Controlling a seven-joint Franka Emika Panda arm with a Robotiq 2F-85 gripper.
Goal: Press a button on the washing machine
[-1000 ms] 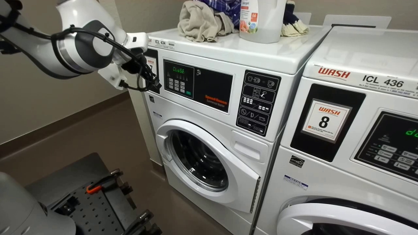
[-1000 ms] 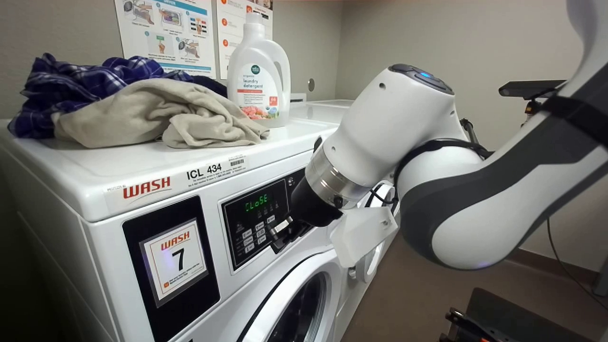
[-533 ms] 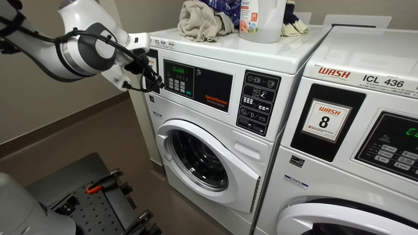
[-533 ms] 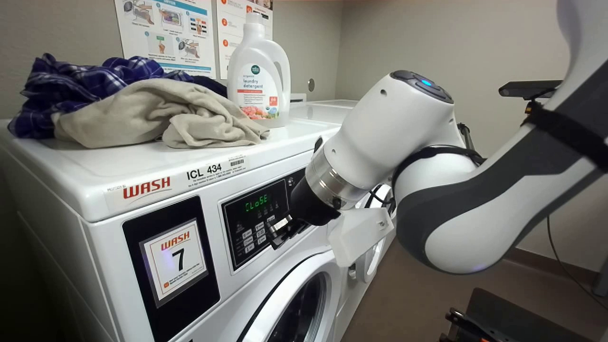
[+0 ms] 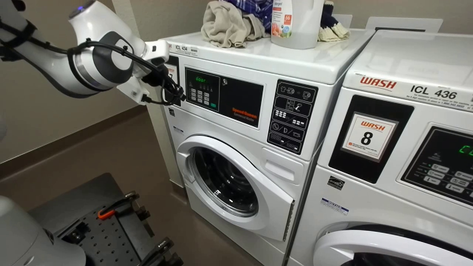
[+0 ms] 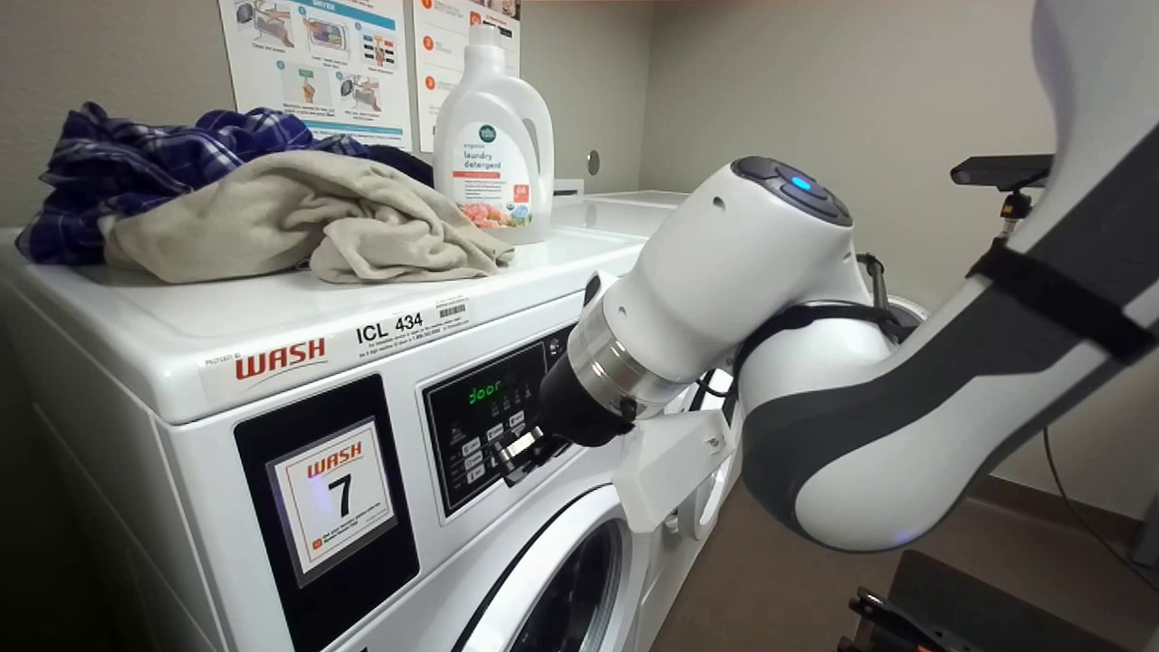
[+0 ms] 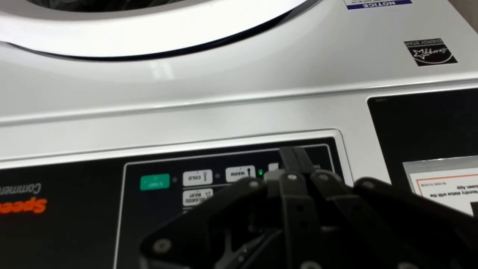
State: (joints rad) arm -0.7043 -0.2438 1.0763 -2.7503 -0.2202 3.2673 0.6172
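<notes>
Wrist view: my gripper is clenched, its fingertips together with nothing between them, poised over a corner of the panel. They overlap a half-covered button; past it come a green light, WARM, COLD and START. The washer stands right in front of me, and its display reads "door" in both exterior views.

I judge the reach nearly finished and the press not yet done; no view shows a button going in. What is left, I think, is to line up on one button and push. The task does not say which.

I cannot tell whether my fingertips touch the panel. My own linkage hides many of the buttons, and the finer labels are too blurred to read. In an exterior view the door is cut off below; whether it is latched I cannot tell. The neighbour also runs out of frame.
</notes>
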